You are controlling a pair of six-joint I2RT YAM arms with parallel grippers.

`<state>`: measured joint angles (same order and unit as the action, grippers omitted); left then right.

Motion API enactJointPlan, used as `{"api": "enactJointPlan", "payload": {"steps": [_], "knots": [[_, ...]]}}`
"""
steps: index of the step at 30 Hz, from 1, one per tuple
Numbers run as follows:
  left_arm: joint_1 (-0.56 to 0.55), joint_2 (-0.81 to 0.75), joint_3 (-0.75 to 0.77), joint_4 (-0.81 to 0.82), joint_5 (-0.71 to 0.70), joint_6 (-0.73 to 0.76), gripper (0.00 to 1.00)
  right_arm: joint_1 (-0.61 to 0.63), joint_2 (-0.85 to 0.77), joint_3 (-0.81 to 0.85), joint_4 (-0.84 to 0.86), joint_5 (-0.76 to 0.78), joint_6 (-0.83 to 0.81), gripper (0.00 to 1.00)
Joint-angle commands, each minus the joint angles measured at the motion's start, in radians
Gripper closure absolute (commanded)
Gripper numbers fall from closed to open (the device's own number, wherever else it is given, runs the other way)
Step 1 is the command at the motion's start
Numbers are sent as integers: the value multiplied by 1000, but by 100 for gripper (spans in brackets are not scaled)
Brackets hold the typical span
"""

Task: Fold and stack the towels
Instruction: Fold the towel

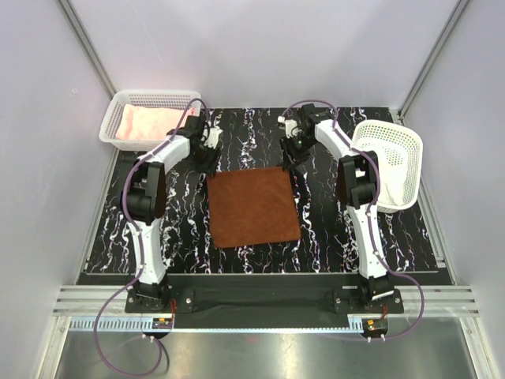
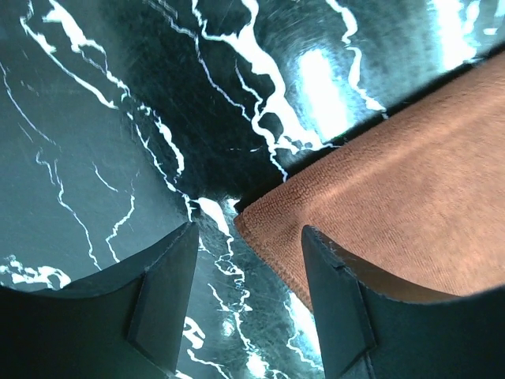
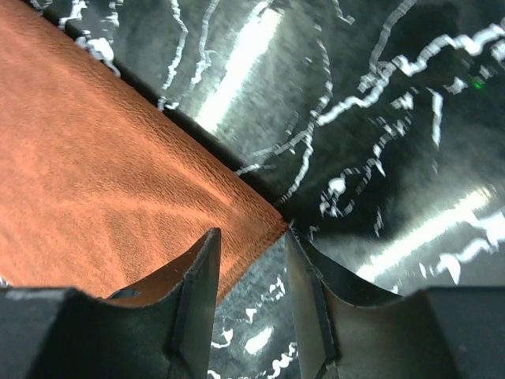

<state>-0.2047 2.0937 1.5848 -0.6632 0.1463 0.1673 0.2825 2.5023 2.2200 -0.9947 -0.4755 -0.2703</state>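
A rust-brown towel (image 1: pixel 254 207) lies spread flat in the middle of the dark marbled table (image 1: pixel 331 237). My left gripper (image 1: pixel 211 160) is low at its far left corner, open. In the left wrist view that corner (image 2: pixel 260 217) lies between the open fingers (image 2: pixel 170 276), untouched by either. My right gripper (image 1: pixel 290 163) is at the towel's far right corner, open too. The corner tip (image 3: pixel 264 229) sits in the gap of this gripper (image 3: pixel 252 234), flat on the table. A pale pink towel (image 1: pixel 146 122) lies in the basket at the far left.
The white mesh basket (image 1: pixel 154 95) holding the pink towel stands at the far left corner. A second white mesh basket (image 1: pixel 392 162) leans tilted at the right edge, behind the right arm. Grey walls close in the table on three sides.
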Motion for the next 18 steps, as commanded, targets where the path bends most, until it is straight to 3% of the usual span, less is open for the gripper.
{"api": "enactJointPlan", "payload": {"steps": [1,6,18], "knots": [[33,-32,53,-35,154,80,40,-9,46,66,-41,-113,-75,54],[71,12,101,-101,294,127,43,-16,82,127,-67,-112,-109,56],[74,109,184,-153,289,178,46,-45,84,168,-91,-164,-194,56]]}}
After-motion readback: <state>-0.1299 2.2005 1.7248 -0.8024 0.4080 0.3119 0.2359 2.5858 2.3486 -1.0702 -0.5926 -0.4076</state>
